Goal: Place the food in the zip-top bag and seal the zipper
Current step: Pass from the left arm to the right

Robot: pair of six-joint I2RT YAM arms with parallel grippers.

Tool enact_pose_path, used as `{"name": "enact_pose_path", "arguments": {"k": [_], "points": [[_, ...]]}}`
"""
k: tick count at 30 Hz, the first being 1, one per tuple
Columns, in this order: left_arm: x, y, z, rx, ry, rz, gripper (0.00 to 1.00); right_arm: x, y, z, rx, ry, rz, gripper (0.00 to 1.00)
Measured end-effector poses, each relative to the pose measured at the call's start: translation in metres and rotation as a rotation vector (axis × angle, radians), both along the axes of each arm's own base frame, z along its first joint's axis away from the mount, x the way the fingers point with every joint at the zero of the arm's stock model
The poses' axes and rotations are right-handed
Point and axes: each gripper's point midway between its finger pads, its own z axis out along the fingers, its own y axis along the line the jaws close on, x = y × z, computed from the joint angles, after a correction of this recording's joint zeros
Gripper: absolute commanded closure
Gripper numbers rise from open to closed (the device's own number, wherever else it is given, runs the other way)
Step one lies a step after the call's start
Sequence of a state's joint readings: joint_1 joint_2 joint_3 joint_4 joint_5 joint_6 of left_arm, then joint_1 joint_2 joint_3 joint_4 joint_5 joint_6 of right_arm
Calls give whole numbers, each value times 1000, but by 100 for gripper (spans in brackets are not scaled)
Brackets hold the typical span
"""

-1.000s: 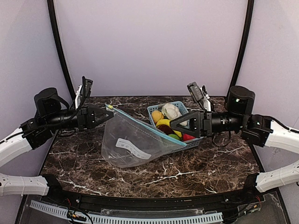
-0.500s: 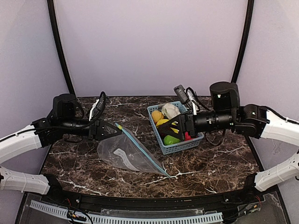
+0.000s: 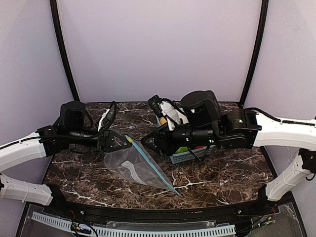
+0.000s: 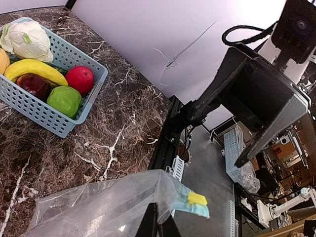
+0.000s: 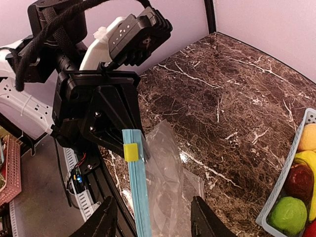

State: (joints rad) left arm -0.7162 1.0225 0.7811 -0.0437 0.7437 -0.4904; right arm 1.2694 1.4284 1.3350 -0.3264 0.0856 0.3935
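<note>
One corner pinned, mouth offered.
Clenched on the end of the zipper [image 3: 152, 165], the left pincer [image 3: 121, 142] holds the zip-top bag [image 3: 133, 168] up; the right pincer [image 5: 153, 217], released, nears the strip, likely to part it; the food [image 4: 44, 74] sits in the basket [image 4: 49, 118].

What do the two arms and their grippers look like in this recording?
The left arm and right arm have white link shells, black joint housings and loose black cables. The left gripper and right gripper are black triangular frames with two dark fingers.
</note>
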Motion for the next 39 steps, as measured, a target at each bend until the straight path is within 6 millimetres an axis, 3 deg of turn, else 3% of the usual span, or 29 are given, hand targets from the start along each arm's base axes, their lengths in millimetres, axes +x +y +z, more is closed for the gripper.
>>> {"name": "enact_pose_path", "arguments": {"k": [19, 39], "points": [[1, 0, -1, 8, 9, 21, 99, -10, 51, -6, -140, -169, -31, 63], [-2, 1, -3, 9, 13, 21, 99, 5, 54, -10, -218, -245, -111, 75]]}}
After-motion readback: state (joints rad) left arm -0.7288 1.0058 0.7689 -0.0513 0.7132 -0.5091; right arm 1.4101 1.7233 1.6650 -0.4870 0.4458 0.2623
